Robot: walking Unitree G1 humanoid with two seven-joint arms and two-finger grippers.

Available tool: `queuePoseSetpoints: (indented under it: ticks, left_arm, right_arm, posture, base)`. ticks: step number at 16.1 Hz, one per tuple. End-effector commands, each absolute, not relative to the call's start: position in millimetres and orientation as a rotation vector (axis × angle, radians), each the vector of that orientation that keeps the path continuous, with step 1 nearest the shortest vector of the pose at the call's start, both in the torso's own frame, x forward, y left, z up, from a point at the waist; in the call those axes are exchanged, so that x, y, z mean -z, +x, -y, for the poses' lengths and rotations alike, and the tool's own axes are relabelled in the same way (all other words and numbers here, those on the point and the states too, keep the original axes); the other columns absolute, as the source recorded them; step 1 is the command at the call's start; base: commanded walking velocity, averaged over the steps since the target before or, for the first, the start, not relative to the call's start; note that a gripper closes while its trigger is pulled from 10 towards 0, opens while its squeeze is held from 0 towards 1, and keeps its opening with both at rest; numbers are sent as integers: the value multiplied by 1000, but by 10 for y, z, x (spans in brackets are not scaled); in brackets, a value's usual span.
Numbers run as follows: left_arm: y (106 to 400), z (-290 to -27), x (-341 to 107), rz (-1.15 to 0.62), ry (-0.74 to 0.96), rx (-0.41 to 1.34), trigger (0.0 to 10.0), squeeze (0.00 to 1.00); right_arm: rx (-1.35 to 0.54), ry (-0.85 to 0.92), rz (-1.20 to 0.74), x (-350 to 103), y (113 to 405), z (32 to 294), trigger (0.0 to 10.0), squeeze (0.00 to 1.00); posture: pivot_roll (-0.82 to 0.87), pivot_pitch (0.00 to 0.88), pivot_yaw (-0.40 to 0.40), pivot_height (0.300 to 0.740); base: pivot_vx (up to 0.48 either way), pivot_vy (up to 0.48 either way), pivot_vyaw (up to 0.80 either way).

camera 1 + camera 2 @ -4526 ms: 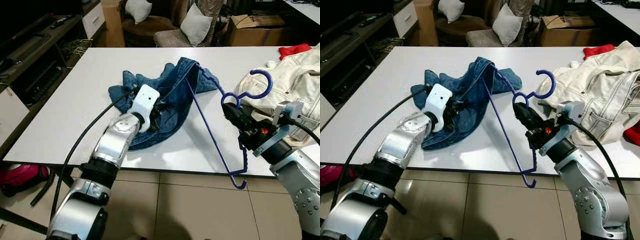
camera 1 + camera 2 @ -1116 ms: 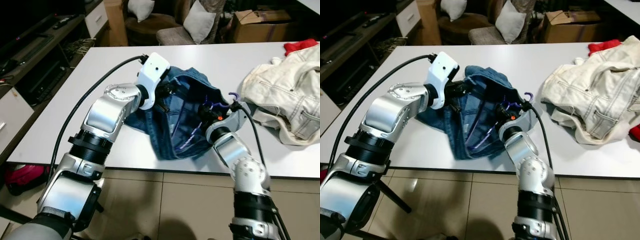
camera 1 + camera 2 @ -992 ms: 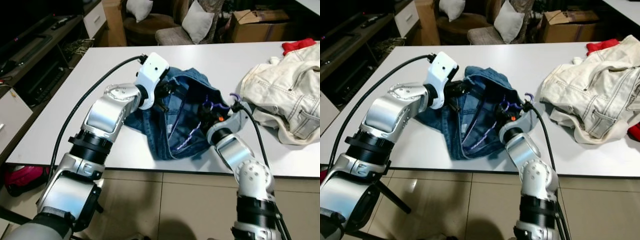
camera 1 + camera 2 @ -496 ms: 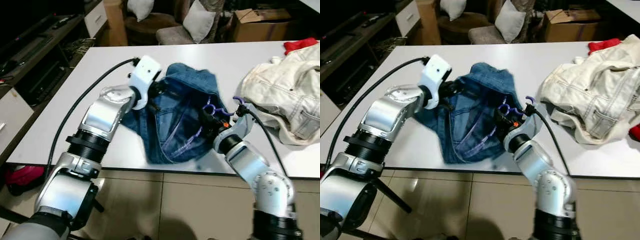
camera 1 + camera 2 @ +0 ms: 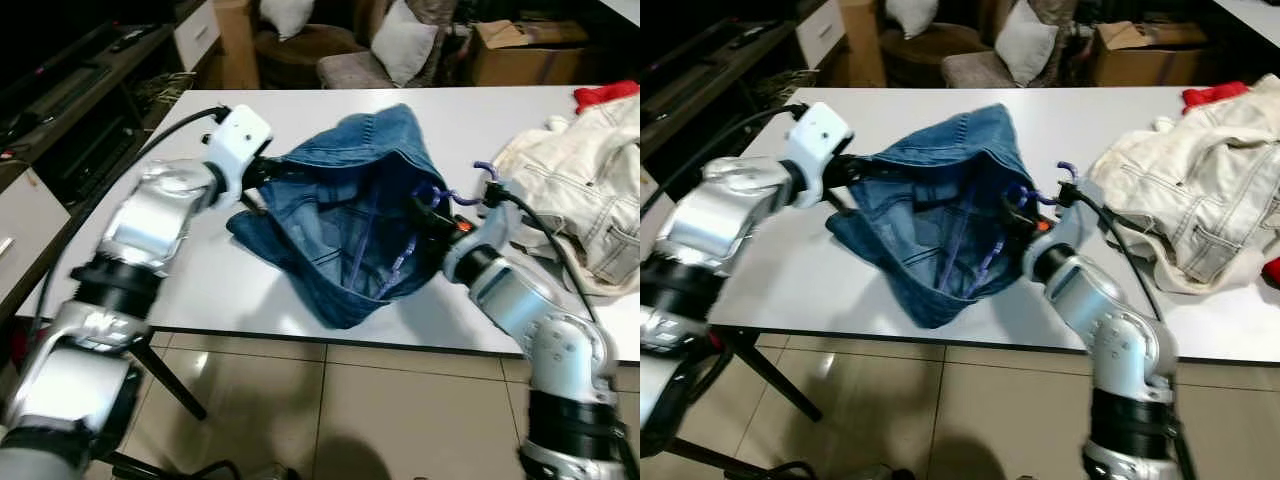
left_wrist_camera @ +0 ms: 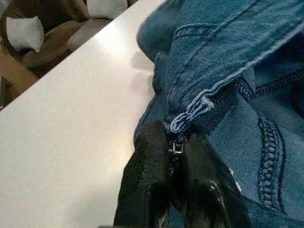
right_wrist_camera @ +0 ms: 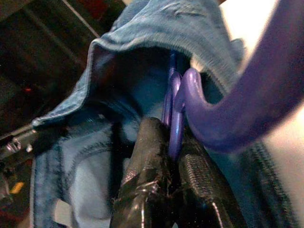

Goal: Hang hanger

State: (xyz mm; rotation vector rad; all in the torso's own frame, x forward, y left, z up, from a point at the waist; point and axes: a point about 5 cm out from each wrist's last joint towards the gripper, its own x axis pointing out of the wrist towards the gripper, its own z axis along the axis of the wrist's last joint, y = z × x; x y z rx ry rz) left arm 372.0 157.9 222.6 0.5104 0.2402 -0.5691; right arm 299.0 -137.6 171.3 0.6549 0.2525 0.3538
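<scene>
A blue denim garment (image 5: pixel 350 215) lies spread open on the white table (image 5: pixel 210 290). A purple hanger (image 5: pixel 400 268) sits inside it, its hook (image 5: pixel 487 172) poking out at the right. My right gripper (image 7: pixel 172 159) is shut on the hanger's neck, reaching into the garment's right side (image 5: pixel 425 215). My left gripper (image 6: pixel 175 147) is shut on the denim's hem by a zip, holding the garment's left edge up (image 5: pixel 262 172). Most of the hanger's frame is hidden under the denim.
A cream denim jacket (image 5: pixel 575 195) is heaped on the table's right side, with a red cloth (image 5: pixel 605 95) behind it. Chairs with pillows (image 5: pixel 405 50) and a cardboard box (image 5: pixel 520 45) stand beyond the table. A dark TV cabinet (image 5: pixel 70 110) runs along the left.
My left gripper has pulled the denim edge out to the left, opening the garment wider. The right gripper with the hanger has moved left. The camera has also moved.
</scene>
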Motion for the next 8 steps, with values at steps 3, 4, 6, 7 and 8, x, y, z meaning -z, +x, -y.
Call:
queuePoseSetpoints:
  ticks: [3, 4, 6, 7, 8]
  left_arm:
    - [3474, -1509, -2132, -327, 582, 791, 0, 0]
    - [3381, -1418, -2105, -347, 551, 890, 0, 0]
    - [3316, -1255, -2159, -328, 453, 981, 0, 0]
    - [3266, -1112, -2233, -305, 366, 1051, 0, 0]
    - [3238, -1030, -2282, -289, 314, 1089, 0, 0]
  right_arm:
    - [-326, 804, -244, -1615, 3220, 1310, 10000, 0]
    - [-253, 939, -217, -1582, 3377, 1335, 10000, 0]
    - [-188, 1042, -183, -1570, 3506, 1342, 10000, 0]
    - [-154, 1093, -168, -1556, 3568, 1330, 10000, 0]
    - [-137, 1103, -167, -1540, 3587, 1316, 10000, 0]
  posture:
    - [-79, 0, 82, 740]
    - [-74, 0, 85, 740]
    - [-73, 0, 88, 740]
    - [-72, 0, 91, 740]
    - [-72, 0, 94, 740]
  base:
    - [0, 0, 0]
    - [0, 0, 0]
    - [0, 0, 0]
    - [0, 0, 0]
    - [0, 0, 0]
